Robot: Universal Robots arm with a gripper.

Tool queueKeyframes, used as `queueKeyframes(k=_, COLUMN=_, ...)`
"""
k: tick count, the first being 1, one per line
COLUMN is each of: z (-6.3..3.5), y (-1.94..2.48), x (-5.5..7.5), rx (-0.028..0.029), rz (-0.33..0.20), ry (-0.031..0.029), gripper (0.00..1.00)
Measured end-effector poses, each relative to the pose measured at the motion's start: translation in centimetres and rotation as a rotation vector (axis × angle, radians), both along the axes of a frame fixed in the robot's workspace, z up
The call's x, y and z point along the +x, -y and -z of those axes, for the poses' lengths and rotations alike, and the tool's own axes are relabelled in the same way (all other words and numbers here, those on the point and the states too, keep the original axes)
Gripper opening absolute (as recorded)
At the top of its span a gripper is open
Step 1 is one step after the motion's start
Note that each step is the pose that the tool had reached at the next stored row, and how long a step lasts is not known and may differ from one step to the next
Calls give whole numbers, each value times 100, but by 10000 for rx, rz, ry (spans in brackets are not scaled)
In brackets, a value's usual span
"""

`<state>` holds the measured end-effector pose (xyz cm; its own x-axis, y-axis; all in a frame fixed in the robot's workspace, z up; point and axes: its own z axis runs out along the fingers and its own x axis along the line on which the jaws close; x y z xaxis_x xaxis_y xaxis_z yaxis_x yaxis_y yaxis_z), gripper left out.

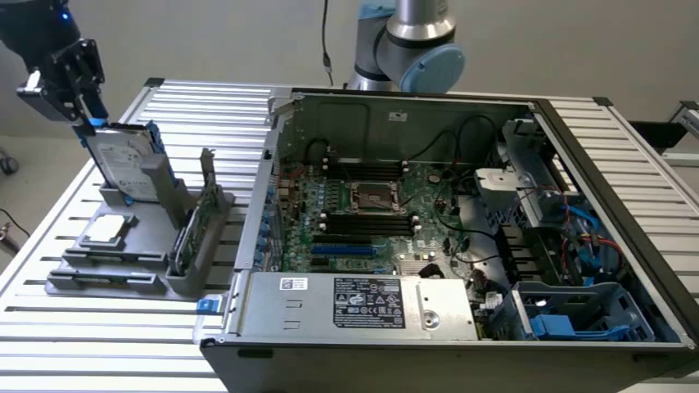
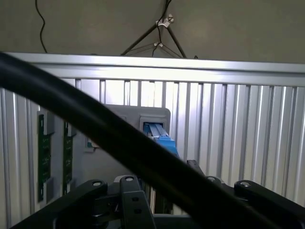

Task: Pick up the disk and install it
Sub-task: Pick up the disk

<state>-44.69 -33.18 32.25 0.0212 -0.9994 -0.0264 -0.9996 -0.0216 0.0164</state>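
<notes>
Exterior view showed the flat rectangular silver-grey metal disk [image 1: 120, 157] standing upright on edge in a grey plastic holder [image 1: 164, 260] on the slatted aluminium desk [image 1: 65, 327], toward nine o'clock of the open black computer case [image 1: 437, 229]. A white label covered the disk's face, and a blue plastic rail [image 1: 153, 137] ran along its edge. The black pincer [image 1: 90, 121] hung at the disk's upper corner, toward eleven o'clock of the holder, with its jaws spread wide and nothing gripped; whether the fingertips touched the top edge could not be told. Wrist view looked down past a thick black cable [image 2: 95, 125] onto the disk [image 2: 162, 139], seen edge-on with its blue rail uppermost.
</notes>
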Motion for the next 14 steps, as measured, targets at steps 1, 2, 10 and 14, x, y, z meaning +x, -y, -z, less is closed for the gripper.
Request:
queueKeyframes(k=1, z=13, y=0, x=0, rx=2, rz=9, ry=-4, gripper=48)
queueKeyframes(k=2, z=27, y=0, x=0, rx=3, rz=17, ry=-7, gripper=48)
queueKeyframes(k=10, z=155, y=0, x=1, rx=16, rz=36, ry=-21, gripper=48)
queueKeyframes(k=14, z=228, y=0, x=1, rx=23, rz=36, ry=-23, gripper=48)
